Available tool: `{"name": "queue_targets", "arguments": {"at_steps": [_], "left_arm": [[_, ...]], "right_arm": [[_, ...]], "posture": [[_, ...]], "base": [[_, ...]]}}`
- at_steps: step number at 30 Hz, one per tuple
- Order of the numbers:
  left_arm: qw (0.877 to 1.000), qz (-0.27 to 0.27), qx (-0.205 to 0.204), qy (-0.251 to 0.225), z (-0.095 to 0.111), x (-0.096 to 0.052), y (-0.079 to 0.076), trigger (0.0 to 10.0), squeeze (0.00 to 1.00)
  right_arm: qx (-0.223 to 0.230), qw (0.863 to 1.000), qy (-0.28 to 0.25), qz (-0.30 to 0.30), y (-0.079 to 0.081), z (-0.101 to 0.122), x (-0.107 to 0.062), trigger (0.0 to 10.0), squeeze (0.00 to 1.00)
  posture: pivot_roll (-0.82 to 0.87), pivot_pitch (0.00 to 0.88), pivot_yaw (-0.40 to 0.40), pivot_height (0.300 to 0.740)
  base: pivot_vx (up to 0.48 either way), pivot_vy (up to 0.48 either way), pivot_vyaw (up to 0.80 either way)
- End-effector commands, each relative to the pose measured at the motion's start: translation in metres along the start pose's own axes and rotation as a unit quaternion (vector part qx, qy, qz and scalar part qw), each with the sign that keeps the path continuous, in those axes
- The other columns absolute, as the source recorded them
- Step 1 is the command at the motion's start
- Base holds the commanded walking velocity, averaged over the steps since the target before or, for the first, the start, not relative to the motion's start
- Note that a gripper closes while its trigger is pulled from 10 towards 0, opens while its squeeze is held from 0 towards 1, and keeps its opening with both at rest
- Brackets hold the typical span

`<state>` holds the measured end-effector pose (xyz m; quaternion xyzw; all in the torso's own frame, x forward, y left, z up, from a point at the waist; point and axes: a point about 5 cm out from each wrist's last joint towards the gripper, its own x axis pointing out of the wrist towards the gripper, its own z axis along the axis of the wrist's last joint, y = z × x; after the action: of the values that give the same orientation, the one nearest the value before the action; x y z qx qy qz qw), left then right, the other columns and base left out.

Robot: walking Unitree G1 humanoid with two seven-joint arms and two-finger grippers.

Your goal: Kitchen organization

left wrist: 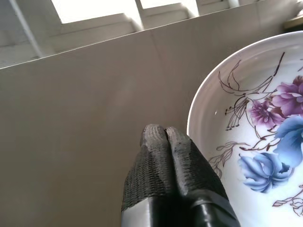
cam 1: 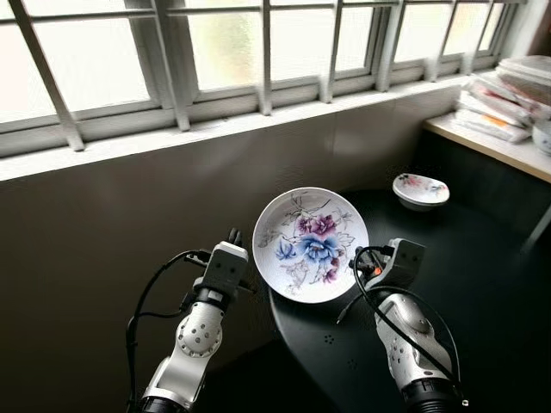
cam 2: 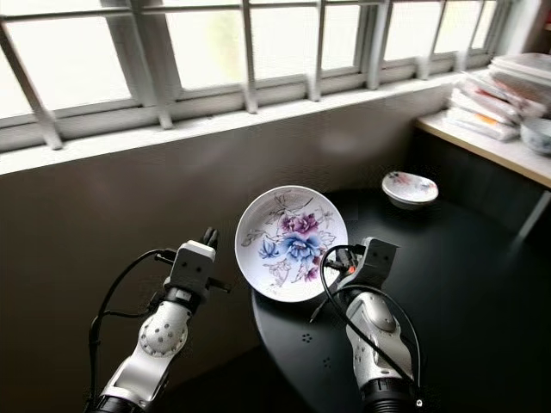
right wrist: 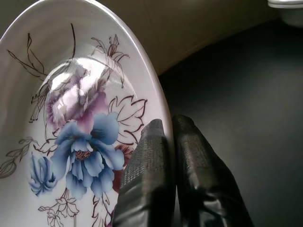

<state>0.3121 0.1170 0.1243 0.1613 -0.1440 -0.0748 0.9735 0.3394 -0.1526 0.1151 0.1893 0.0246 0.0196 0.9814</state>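
Observation:
A white plate (cam 1: 310,244) painted with blue and purple flowers is held tilted on edge above the near left end of a black table (cam 1: 482,284). My right gripper (right wrist: 170,142) is shut on the plate's rim (right wrist: 161,109), one finger on each face. My left gripper (left wrist: 166,142) is shut on nothing and hovers just left of the plate, apart from it, in front of the brown wall. A small flowered bowl (cam 1: 420,190) sits on the table farther back.
A barred window (cam 1: 215,52) runs above a white sill. A white shelf (cam 1: 491,142) at the right carries stacked packets (cam 1: 504,99) and a bowl (cam 1: 542,136). The brown wall (cam 1: 120,224) stands close behind the left arm.

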Motion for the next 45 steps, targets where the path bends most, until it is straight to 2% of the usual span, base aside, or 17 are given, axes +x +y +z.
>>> {"name": "queue_targets", "arguments": {"at_steps": [1,5,20,28,39,45], "left_arm": [[1.0,0.004,0.007,0.006,-0.002,-0.001,0.004,10.0,0.0],[1.0,0.007,0.006,-0.001,0.0,0.0,0.004,10.0,0.0],[1.0,0.008,0.008,-0.01,0.002,-0.001,0.004,10.0,0.0],[1.0,0.008,0.011,-0.01,0.001,-0.001,0.004,10.0,0.0],[1.0,0.014,0.009,-0.005,0.0,-0.001,0.007,10.0,0.0],[1.0,0.01,0.011,-0.003,0.0,0.001,0.007,10.0,0.0]], "right_arm": [[-0.011,0.999,-0.037,0.029,0.015,0.014,0.002,0.0,0.0],[-0.016,0.998,-0.042,0.036,0.018,0.015,0.002,0.0,0.0],[-0.024,0.997,-0.043,0.051,0.024,0.013,0.0,0.0,0.0],[-0.05,0.995,-0.042,0.08,0.032,0.01,-0.002,0.0,0.0],[-0.059,0.994,-0.038,0.088,0.036,0.006,-0.002,0.0,0.0],[-0.061,0.994,-0.045,0.084,0.036,0.008,-0.002,0.0,0.0]], "posture": [[0.02,0.0,-0.003,0.74],[0.02,0.0,-0.004,0.74],[0.03,0.0,-0.007,0.74],[0.03,0.0,-0.007,0.74],[0.03,0.0,-0.005,0.74],[0.03,0.0,0.0,0.74]], "base": [[0.0,0.48,0.8],[0.0,0.417,0.8],[0.0,0.0,0.8],[0.0,0.0,0.8],[0.0,0.0,0.8],[0.0,0.462,0.8]]}}
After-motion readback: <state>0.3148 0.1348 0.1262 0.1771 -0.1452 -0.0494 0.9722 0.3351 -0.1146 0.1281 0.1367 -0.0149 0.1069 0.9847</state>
